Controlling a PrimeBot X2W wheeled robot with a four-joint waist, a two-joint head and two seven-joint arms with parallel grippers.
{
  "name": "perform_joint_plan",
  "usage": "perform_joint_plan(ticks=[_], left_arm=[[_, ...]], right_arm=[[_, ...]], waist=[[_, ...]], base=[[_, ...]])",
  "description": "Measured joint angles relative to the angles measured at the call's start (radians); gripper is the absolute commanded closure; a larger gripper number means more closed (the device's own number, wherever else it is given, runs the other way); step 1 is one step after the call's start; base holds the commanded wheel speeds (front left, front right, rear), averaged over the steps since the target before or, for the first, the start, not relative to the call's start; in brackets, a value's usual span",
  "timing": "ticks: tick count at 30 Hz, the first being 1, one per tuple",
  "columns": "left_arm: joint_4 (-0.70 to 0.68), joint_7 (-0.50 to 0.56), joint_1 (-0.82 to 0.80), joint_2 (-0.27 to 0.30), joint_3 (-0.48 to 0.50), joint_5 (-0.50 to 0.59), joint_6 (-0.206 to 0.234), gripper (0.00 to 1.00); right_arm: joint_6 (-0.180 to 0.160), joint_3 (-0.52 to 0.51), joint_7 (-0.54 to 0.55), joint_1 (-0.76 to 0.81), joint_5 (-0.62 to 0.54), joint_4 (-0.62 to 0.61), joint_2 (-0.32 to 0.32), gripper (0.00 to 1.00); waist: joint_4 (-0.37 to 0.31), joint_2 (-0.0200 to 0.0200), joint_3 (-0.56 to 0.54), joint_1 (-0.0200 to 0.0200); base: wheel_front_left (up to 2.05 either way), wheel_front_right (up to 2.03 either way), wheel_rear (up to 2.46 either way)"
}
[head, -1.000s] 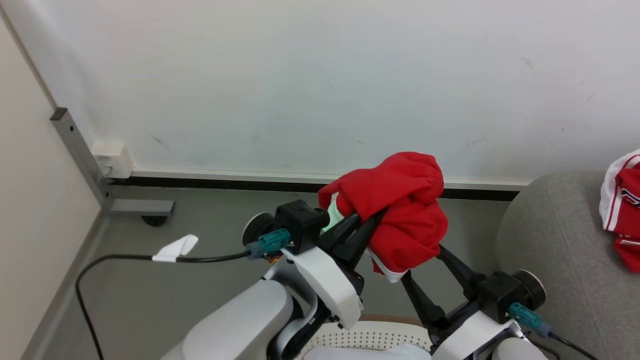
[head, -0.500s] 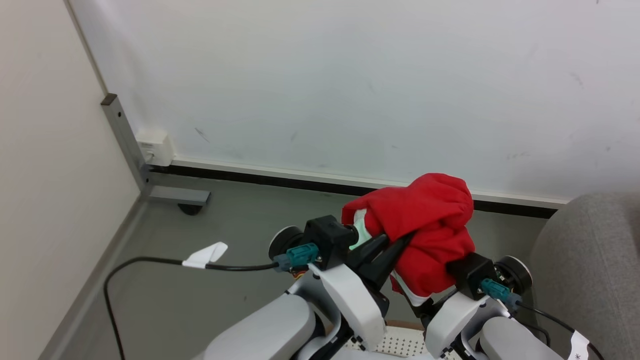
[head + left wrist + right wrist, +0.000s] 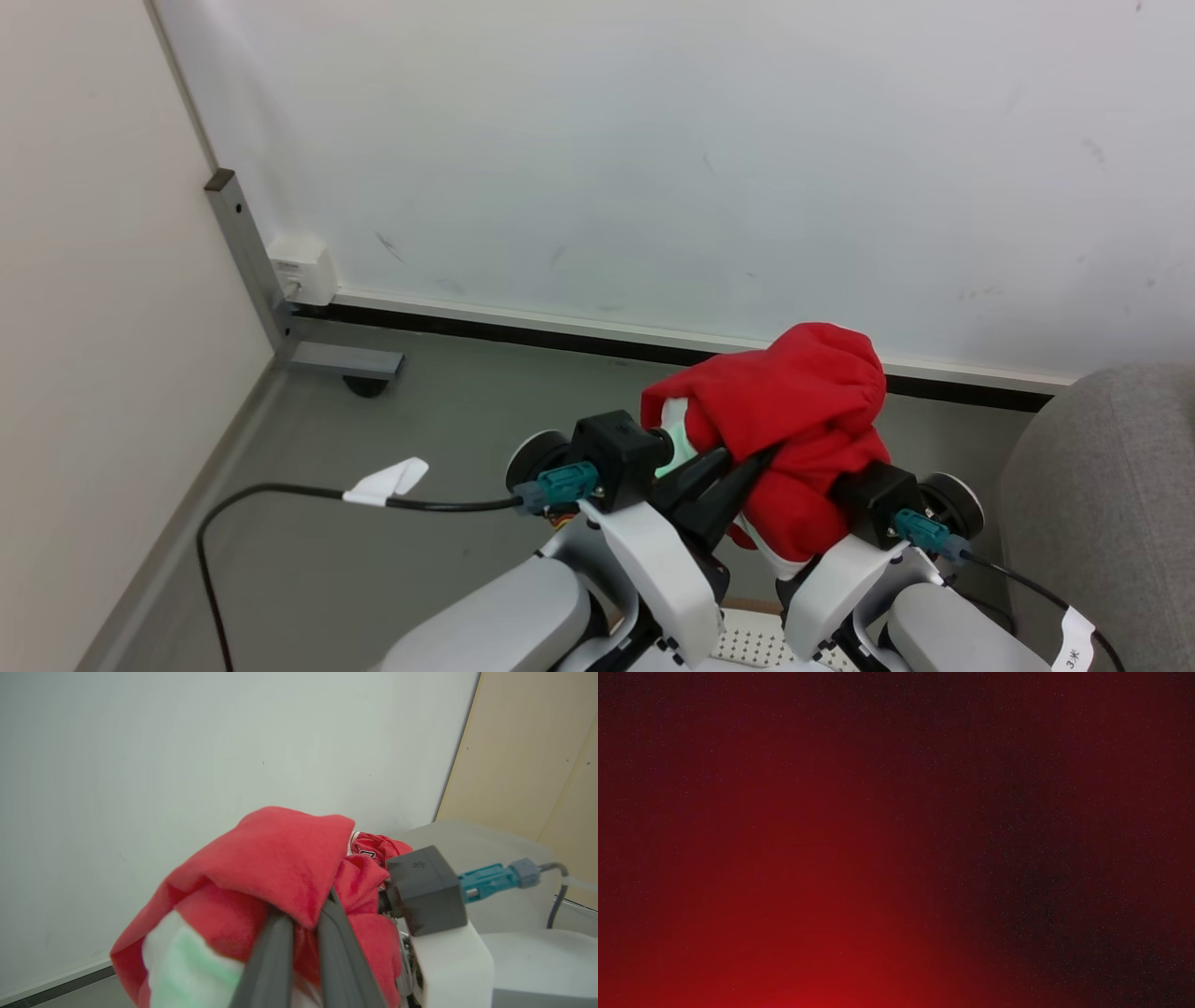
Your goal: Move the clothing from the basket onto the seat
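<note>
The left gripper (image 3: 303,919) has its two dark fingers (image 3: 273,961) pressed together on a fold of the soft, crumpled red fabric garment (image 3: 280,858) with white trim, which drapes over and around the fingertips. The right gripper (image 3: 864,499) is closed. Its fingers are buried in the lower right side of the same bundle and red cloth covers its wrist camera, so it is judged to be pinching the garment as well. The garment hangs between the two grippers, carried in the air over the grey floor (image 3: 420,523). It is above and beyond the oval cream-white perforated plastic basket (image 3: 752,644) with a brown rim, at the bottom edge of the head view. The large light-grey upholstered seat (image 3: 1102,504) stands to the robot's right, near the bundle but apart from it. Status: lift-out of this garment is complete; transfer to the seat and release are outstanding. The arms hide the basket contents, so any remaining pieces cannot be counted.
</note>
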Motion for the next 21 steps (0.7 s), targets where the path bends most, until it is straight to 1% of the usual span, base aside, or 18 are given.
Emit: perform_joint_plan(ticks=[4,11,19,20,21], left_arm=[[0.002,-0.002,0.003,0.008,0.005,-0.003,0.006,1.0],[0.026,-0.012,0.017,0.022,0.021,-0.011,0.015,1.0],[0.033,-0.024,0.021,0.025,0.024,-0.016,0.026,1.0],[0.033,-0.024,0.022,0.025,0.023,-0.016,0.027,0.93],[0.033,-0.024,0.023,0.025,0.021,-0.016,0.027,0.87]], right_arm=[[0.0,-0.014,0.0,0.01,0.017,-0.024,-0.011,1.0],[0.0,-0.039,0.0,0.075,0.034,-0.074,-0.042,1.0],[0.0,-0.097,0.0,0.138,0.043,-0.175,-0.056,1.0],[0.0,-0.109,0.0,0.147,0.044,-0.19,-0.055,1.0],[0.0,-0.116,0.0,0.155,0.044,-0.202,-0.055,1.0]], waist=[[-0.01,0.0,0.003,0.0],[-0.033,0.0,0.003,0.0],[-0.07,0.0,0.005,0.0],[-0.075,0.0,0.006,0.0],[-0.081,0.0,0.007,0.0]], base=[[0.0,0.0,0.0],[0.0,0.0,0.0],[0.0,0.0,0.0],[0.0,0.0,0.0],[0.0,0.0,0.0]])
